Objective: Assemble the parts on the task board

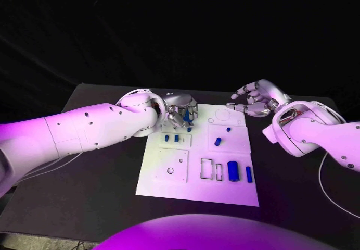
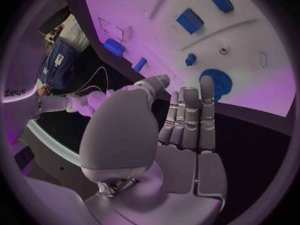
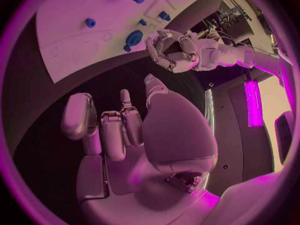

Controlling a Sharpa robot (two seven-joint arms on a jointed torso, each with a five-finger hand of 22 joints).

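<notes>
Head view: left robot hand [image 1: 180,110] hovers over a blue round part [image 1: 186,117] at the task board [image 1: 196,183]'s far edge, not holding it; right robot hand [image 1: 257,100] hovers beyond it, fingers curled, empty.

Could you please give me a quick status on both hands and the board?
Left hand over task board's far end, at round blue part. Right hand open, off the board. Nothing blocking.

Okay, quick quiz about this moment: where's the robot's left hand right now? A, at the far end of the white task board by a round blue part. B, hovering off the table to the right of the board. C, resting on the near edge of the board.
A: the left hand sits at the far end of the task board, its fingertips over the round blue part.
</notes>
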